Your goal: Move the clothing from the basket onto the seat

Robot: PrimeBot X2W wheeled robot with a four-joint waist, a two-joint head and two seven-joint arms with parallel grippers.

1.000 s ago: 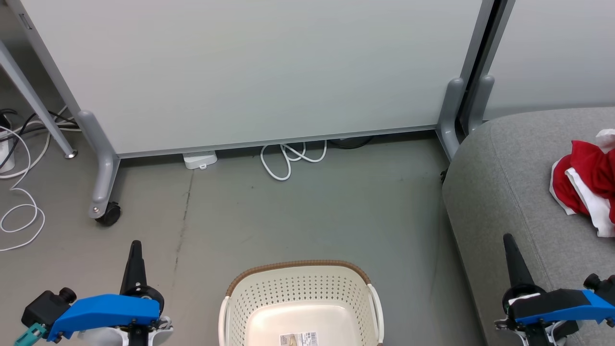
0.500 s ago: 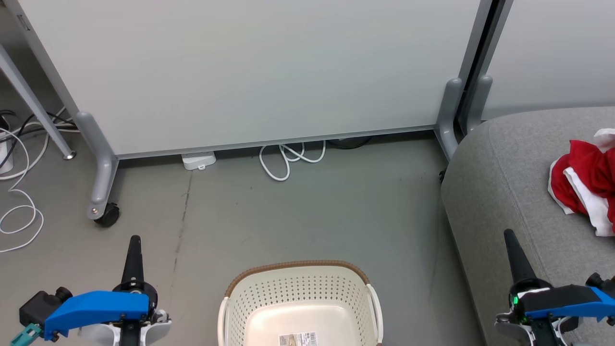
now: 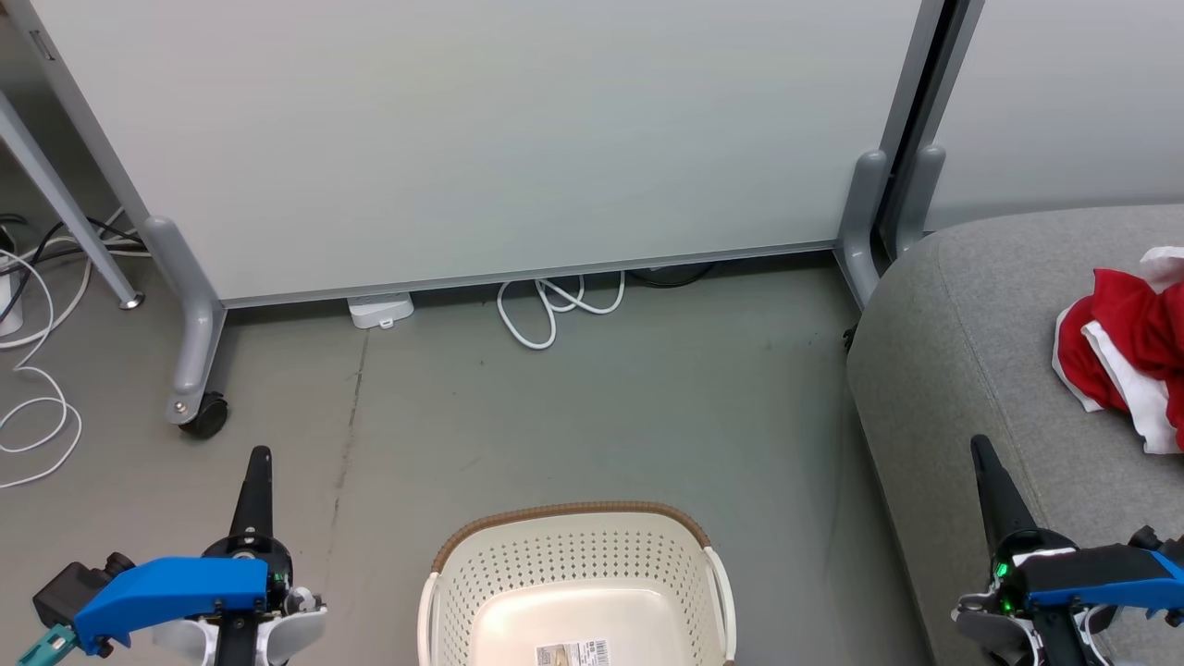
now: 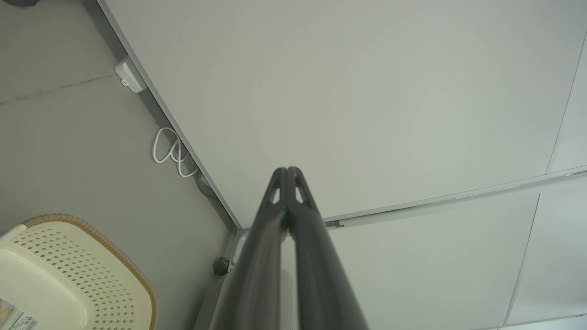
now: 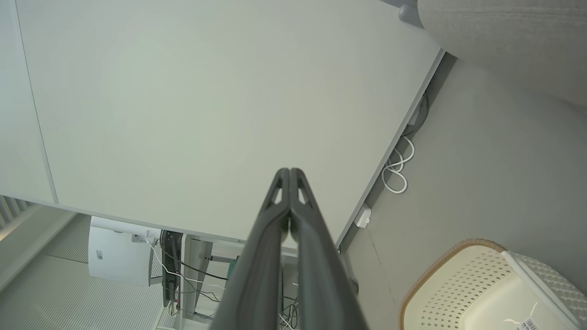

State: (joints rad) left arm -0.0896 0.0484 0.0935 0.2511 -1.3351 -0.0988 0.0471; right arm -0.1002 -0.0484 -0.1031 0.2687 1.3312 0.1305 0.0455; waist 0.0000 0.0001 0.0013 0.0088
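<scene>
Grey floor (image 3: 592,407), faint dark crack line (image 3: 351,435) just right of left hand (image 3: 260,460). Pale partition panel (image 3: 481,139) well ahead, grey frame. Black castor (image 3: 205,418) just ahead-left of left hand. White cable loop (image 3: 555,310) and small white box (image 3: 381,309) at panel foot. Second panel (image 3: 1064,102) far ahead of right hand (image 3: 979,450). Loose white cables (image 3: 37,407) left of left hand. Soft even light.

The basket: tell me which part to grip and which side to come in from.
Likely the white side handle on the robot's right, from above. The basket stands upright and open-topped, so one finger can drop inside the wall, one outside. The handle is thin, suiting a narrow pinch, and the right gripper, now shut, is on that side.
</scene>
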